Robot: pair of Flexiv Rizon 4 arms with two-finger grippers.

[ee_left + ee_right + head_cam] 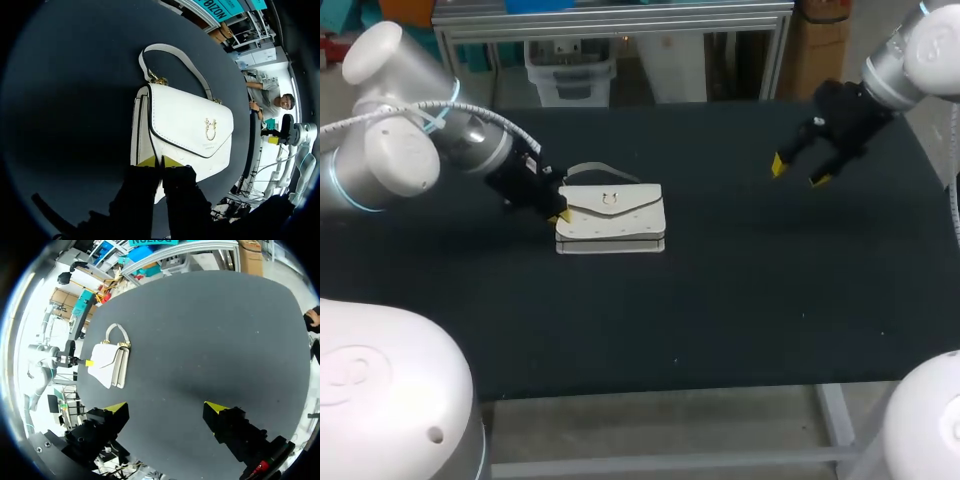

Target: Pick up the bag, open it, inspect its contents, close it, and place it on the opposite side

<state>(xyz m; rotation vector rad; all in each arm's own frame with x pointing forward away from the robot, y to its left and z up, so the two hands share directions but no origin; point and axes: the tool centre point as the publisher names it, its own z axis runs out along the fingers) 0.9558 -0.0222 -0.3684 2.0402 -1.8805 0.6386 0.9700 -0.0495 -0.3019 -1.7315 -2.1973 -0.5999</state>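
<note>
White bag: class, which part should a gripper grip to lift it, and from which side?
The handle. It loops out beyond the far edge of the bag, which lies flat on the table. Coming down from above on that far side looks best; the body shows broad faces, but narrow sides too.

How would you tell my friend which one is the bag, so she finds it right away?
Look at the dark table. On its left part, beside the left tool, lies the bag, flat and closed. It alone is white, with a curved handle and a gold clasp on its flap.
</note>
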